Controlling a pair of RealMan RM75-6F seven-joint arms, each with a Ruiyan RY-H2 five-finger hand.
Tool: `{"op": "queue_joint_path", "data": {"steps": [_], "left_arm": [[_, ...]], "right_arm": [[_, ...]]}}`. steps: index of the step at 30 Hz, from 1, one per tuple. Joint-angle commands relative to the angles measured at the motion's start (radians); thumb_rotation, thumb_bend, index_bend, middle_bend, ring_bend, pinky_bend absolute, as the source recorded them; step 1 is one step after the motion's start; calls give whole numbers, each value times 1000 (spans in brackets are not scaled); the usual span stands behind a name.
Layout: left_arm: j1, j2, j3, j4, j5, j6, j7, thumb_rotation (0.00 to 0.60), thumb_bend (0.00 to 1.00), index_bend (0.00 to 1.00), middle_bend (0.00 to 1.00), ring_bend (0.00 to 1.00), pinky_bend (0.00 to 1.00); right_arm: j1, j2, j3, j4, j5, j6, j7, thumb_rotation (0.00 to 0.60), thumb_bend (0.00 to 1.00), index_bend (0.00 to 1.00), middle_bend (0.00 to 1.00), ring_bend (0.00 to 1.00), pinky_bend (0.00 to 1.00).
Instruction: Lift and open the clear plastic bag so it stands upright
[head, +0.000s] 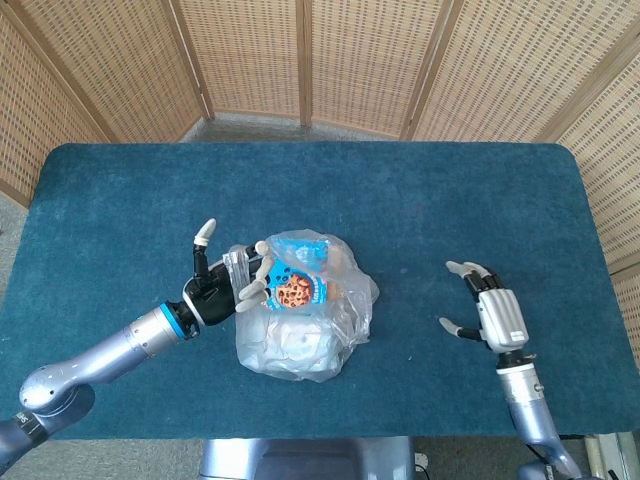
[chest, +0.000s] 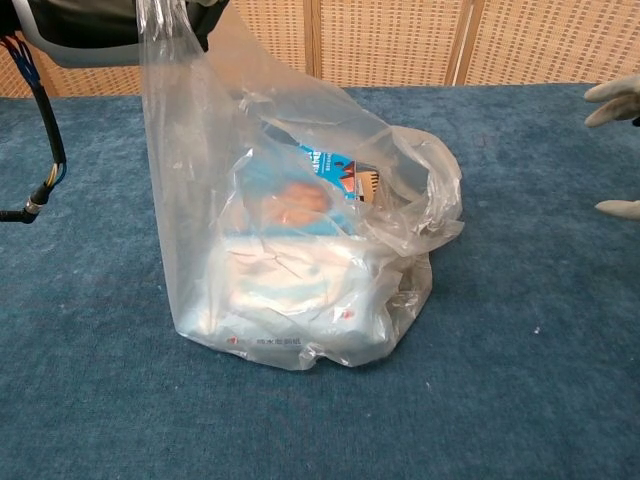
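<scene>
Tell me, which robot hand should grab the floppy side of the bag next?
Probably the right hand. It is open and holds nothing, on the side where the clear plastic bag sags. The left hand already holds the bag's other edge up, so it should not let go.

Clear plastic bag (head: 305, 320) around a blue-and-orange packet (head: 297, 288), on dark blue carpeted table (head: 450, 210).
</scene>
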Motion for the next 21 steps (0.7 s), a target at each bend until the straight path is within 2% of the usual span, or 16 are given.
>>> {"op": "queue_joint_path", "data": {"steps": [1,9,21], "left_arm": [[-2,-4,-7,3,-6,-5,5,0,177,469,613,799,868],[-10,-29,-4,27,-10,-31,35,0,177,469,613,799,868],[-27,-46,5,55,-11,-48,73,0,179,469,613,799,868]], "right_arm": [[14,-19,-5,12,-6,-8,6,600,122,153,246,183,167],[63,-57,-4,21,-20,-26,10,600,122,141,240,178,167],[116,-86,18,-31,-7,-38,9,600,107,135,233,173,165]]}}
